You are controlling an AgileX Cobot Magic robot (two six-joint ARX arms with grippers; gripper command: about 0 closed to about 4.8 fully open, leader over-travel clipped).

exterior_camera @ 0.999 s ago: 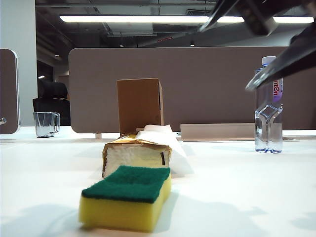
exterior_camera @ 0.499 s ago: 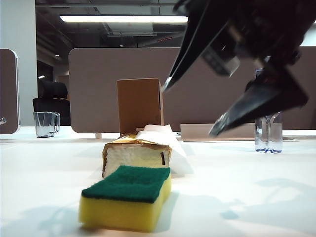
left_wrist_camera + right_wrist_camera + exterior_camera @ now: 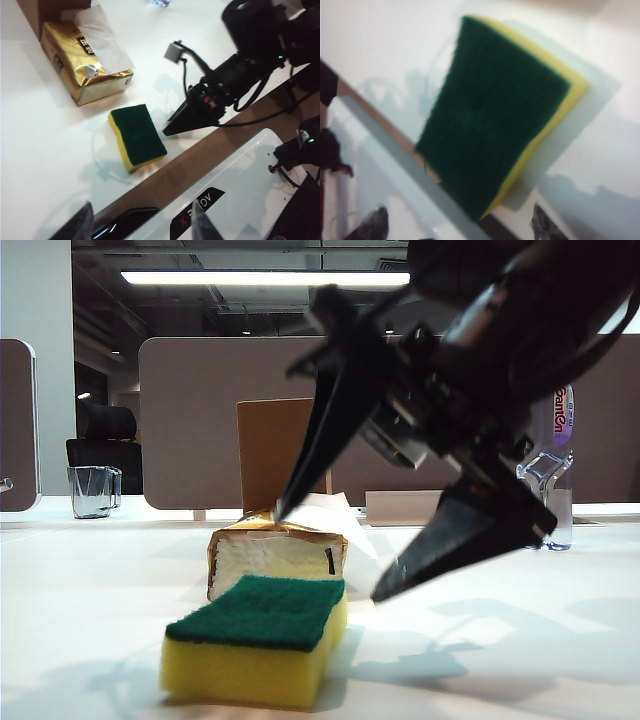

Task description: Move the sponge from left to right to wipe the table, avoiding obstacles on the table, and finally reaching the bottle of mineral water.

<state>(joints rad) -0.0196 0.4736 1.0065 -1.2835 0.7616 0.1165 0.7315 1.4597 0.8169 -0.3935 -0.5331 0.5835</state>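
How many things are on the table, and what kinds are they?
Sponge: 1
Tissue pack: 1
Cardboard box: 1
Bottle of mineral water: 1
Glass cup: 1
Total: 5

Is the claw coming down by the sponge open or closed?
Open. The right gripper has its two dark fingers spread wide apart in the air beside the sponge, and nothing sits between them.

Yellow sponge, green scouring side up, flat on white table, just before gold tissue pack
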